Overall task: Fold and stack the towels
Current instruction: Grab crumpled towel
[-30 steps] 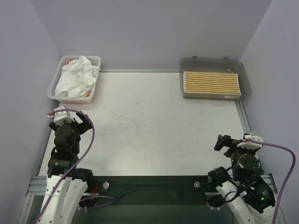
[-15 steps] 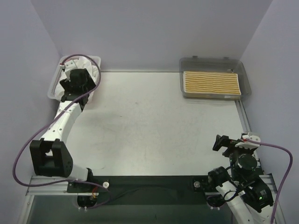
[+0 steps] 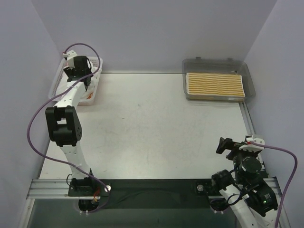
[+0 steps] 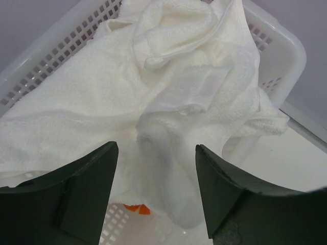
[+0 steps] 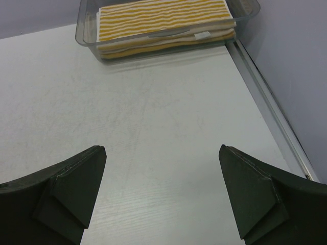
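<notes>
The pale tabletop is seen from above, walled on three sides. The left arm is stretched right up the left edge, all the way to the far left corner. The right arm is folded low at the near right corner.

At the far right corner a grey see-through tray is parked, and a yellow-and-white striped towel is laid in it, folded flat, its edges squared to the tray walls. At the far left corner a white mesh basket is set, and it is heaped with crumpled white towels, one fold draped over the rim on the tabletop side. The basket is largely hidden by the arm in the overhead view.

The left fingers are held over that basket, pointed down into the heap. They are parted fairly wide, and a ridge of white towel is framed between them. Nothing is pinched. Whether the tips are touching the cloth cannot be told.

The right fingers are spread wide above bare tabletop, aimed towards the tray, well apart from it, and nothing is held.

Down in the basket, beneath the white heap, a small scrap of orange cloth is glimpsed through a gap.
</notes>
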Available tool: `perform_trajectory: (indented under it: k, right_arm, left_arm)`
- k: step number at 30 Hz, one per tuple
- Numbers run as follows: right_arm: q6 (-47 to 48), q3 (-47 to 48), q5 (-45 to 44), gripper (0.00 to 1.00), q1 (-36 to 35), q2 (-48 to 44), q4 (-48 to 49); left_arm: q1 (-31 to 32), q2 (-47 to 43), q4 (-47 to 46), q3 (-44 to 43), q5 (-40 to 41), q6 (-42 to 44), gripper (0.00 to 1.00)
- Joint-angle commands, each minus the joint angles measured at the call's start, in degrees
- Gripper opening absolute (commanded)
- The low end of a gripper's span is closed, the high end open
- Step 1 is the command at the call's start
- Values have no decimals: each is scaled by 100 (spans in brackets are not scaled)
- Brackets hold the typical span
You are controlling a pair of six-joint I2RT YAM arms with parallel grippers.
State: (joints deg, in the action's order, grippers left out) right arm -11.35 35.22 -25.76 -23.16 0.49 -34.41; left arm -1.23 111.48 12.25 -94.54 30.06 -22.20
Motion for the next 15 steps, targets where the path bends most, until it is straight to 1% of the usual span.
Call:
perform_trajectory:
  k: [1, 2, 5, 6, 8, 9, 11, 12, 14, 15]
  right_arm:
    - [116, 28, 80, 100, 48, -102, 242]
    - [133, 29, 106, 100, 48, -85, 242]
    - [142, 37, 115, 100, 57, -76, 242]
    - [151, 29, 115, 100, 57, -76, 242]
    - [151, 29, 141, 100, 57, -76, 242]
    - [168, 37, 159, 100, 57, -76, 242]
    - [177, 29, 177, 100, 57, -76, 242]
    - [169, 37, 185, 100, 57, -76, 233]
    - [177, 46, 220, 100, 57, -76, 242]
    - [186, 37, 229, 100, 57, -76, 242]
  left_arm:
    - [-26, 426, -197, -582, 105, 31, 71]
    - [-43, 549, -153, -670, 96, 14, 68]
    - [-70, 655, -118, -715, 87, -57, 66]
    - [-105, 699, -126, -697, 79, -83, 57]
    - [-123, 726, -126, -688, 26, -66, 48]
    - [-166, 735, -118, -680, -9, -22, 29]
    - [-167, 709, -135, -662, -97, 75, 6]
    - [-158, 665, -127, -653, -97, 145, 0]
    - [-158, 525, -153, -627, -123, 172, 0]
    - [-149, 315, -179, -636, -115, 276, 0]
